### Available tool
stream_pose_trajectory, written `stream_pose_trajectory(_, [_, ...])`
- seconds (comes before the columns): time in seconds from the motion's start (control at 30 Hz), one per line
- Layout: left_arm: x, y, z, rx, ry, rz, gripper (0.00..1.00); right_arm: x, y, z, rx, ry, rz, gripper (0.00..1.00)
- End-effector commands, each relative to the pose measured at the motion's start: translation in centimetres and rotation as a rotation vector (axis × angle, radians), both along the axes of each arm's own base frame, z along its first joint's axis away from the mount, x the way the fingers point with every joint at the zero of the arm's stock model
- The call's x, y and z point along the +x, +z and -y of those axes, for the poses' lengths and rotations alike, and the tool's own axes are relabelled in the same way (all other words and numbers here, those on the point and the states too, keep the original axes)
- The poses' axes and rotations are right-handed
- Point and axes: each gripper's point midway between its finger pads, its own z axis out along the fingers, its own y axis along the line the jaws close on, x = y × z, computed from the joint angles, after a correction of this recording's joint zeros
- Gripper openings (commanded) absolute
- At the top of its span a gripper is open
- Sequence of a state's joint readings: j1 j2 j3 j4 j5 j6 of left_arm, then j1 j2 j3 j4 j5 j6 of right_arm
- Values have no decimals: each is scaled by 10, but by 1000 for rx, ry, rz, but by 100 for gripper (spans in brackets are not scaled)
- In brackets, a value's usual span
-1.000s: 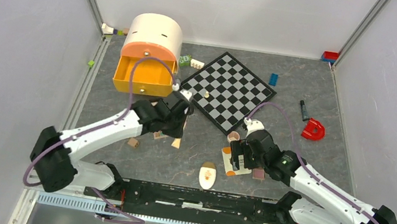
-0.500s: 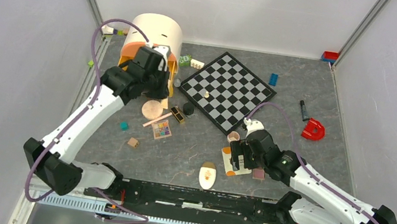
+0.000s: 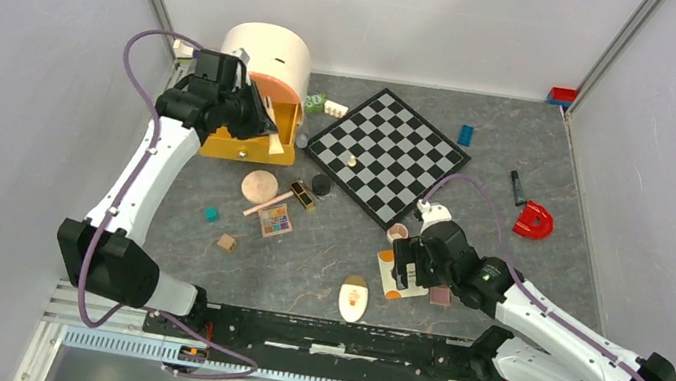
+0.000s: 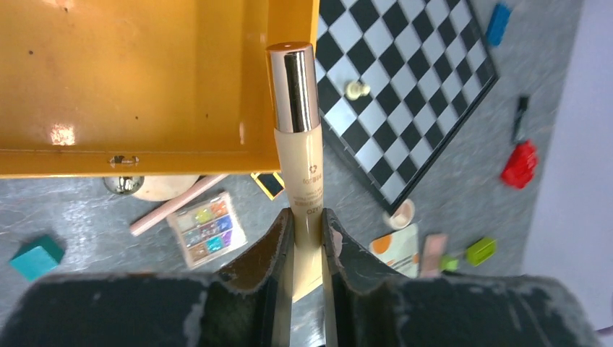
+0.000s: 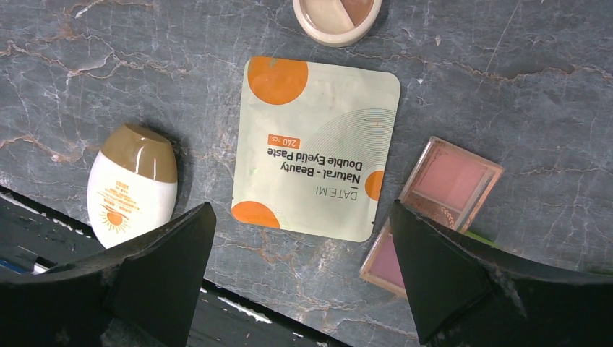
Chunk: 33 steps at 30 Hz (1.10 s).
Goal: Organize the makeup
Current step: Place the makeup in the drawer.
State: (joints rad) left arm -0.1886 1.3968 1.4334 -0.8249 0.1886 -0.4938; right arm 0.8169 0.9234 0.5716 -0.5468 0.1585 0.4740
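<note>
A cream chrome-capped tube (image 4: 298, 130) is clamped in the left gripper (image 4: 307, 220), its cap over the front corner of the orange drawer (image 4: 144, 87); it should be carried further inward before release. The right gripper (image 5: 300, 210) is spread wide above the white-orange sachet (image 5: 318, 144), nothing held.

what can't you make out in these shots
Drawer contents: top view, left arm covers it; left wrist view crops it.
Tube base: left wrist view, buried between the left gripper fingers.
Blush palette corner: right wrist view, behind a finger.
Round pot: right wrist view, cut by top edge.
</note>
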Motion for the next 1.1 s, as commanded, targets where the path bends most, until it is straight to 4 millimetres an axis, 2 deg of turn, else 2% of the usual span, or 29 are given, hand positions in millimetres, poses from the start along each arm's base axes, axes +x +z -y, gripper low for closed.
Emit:
stream_pose_trajectory(0.0, [29, 34, 2, -207, 175, 75, 20, 2, 4, -2, 31, -17, 15, 98])
stream_pose_trajectory(0.07, [37, 36, -5, -228, 253, 77, 20, 2, 4, -2, 32, -20, 14, 98])
stream_pose_trajectory(0.27, [52, 22, -20, -300, 449, 41, 20, 3, 7, -3, 42, -31, 18, 98])
stream_pose_trajectory(0.57, [60, -3, -47, -291, 663, 47, 20, 4, 5, -2, 37, -37, 18, 98])
stream_pose_trajectory(0.67, [67, -11, -52, -285, 702, 45, 21, 4, 5, -2, 34, -34, 17, 98])
stream_pose_trajectory(0.83, [77, -37, -52, -265, 724, -4, 23, 4, 5, -2, 29, -32, 19, 98])
stream_pose_trajectory(1.07, [82, -63, -54, -241, 745, -49, 26, 6, 6, 1, 11, -33, 28, 98])
